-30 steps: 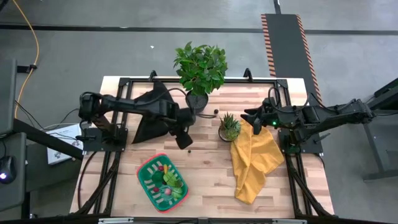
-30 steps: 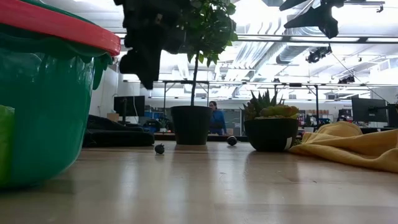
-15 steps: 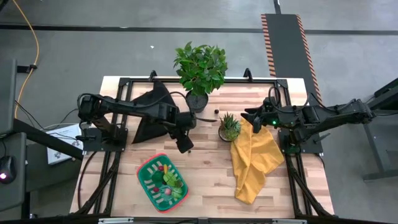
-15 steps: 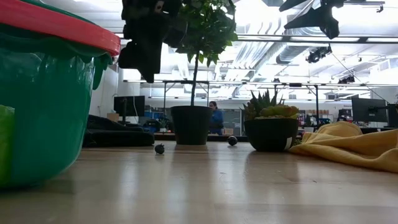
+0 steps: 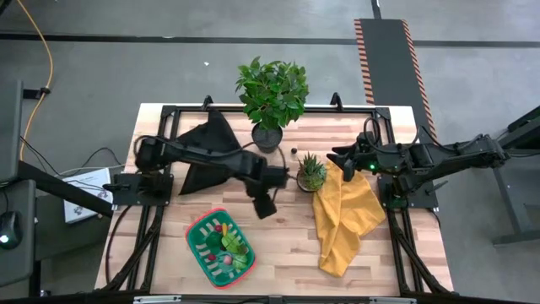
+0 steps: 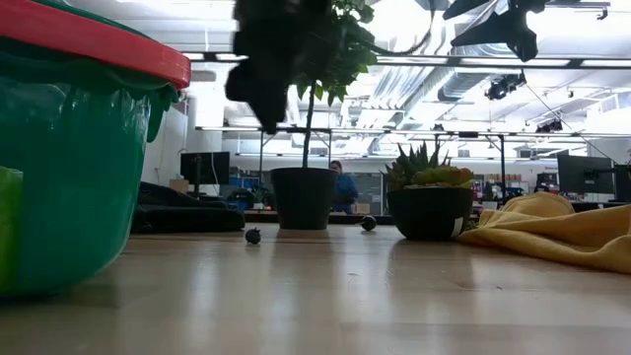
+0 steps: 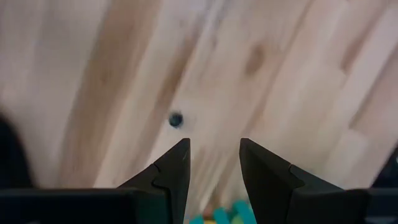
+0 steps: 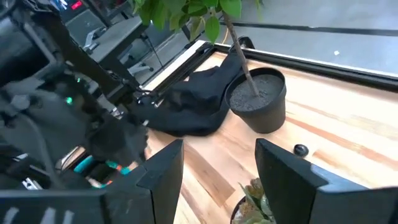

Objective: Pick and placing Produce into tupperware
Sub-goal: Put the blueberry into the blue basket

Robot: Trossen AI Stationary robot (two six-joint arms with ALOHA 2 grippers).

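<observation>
The green tupperware (image 5: 202, 245) with a red rim stands near the table's front left, close up in the low view (image 6: 79, 168). Several produce pieces (image 5: 226, 243), green, red and pink, lie inside it. My left gripper (image 5: 264, 203) hangs open above the bare wood just beyond the tupperware, pointing down, nothing between its fingers (image 7: 213, 149). A small dark ball (image 7: 176, 119) lies on the wood beneath it. A second dark ball (image 5: 293, 152) rests near the leafy plant's pot. My right gripper (image 5: 337, 160) waits open (image 8: 219, 149) in the air at the back right.
A large leafy potted plant (image 5: 272, 97) stands at the table's far middle, with a small spiky potted plant (image 5: 311, 171) to its right. A black cloth (image 5: 207, 152) lies at the back left. A yellow cloth (image 5: 346, 215) covers the right side.
My left gripper has travelled toward the table's right edge and slightly toward the near edge, staying high above the wood and pointing down. Its finger gap looks the same.
</observation>
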